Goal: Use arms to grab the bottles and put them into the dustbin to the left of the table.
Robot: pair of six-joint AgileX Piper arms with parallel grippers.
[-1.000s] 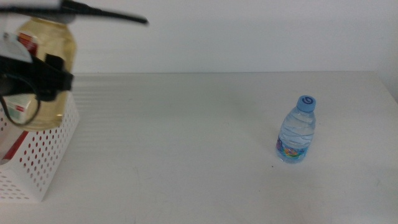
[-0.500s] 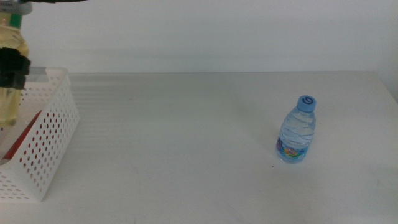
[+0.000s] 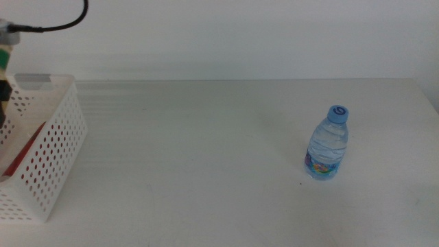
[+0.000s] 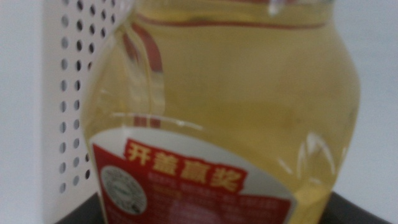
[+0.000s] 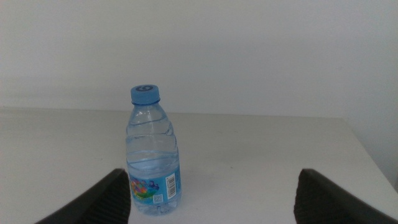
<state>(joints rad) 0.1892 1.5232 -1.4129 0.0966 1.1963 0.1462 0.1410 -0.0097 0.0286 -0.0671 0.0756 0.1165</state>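
The left pincer [image 3: 3,89] sits at the far left edge of the middle view, just above the white bin [image 3: 58,154], with a black cable [image 3: 58,26] looping up from it. Only a sliver of it shows there. In the left wrist view, the yellow bottle [image 4: 236,112] fills nearly the whole picture, its red and white label [image 4: 180,183] facing the camera, and the bin's perforated wall shows right behind it. The dark jaws appear at both lower corners, closed against the bottle's sides, so the left pincer has hold of the yellow bottle beside or over the bin; whether the bottle is already inside the walls cannot be told.

The bin stands at the left end of the surface [image 3: 206,151]. Something red [image 3: 31,147] lies inside it, seen through the holes and over the rim; its shape is too hidden to name.

The water bottle [image 3: 327,144] stands upright on the right part of the surface, well apart from the bin, blue cap up. In the right wrist view the same bottle [image 5: 152,152] stands upright ahead of the right pincer [image 5: 211,205], whose 2 jaws are spread wide and hold nothing. The bottle stands well ahead of both jaw tips, not centred in the gap and touching neither.
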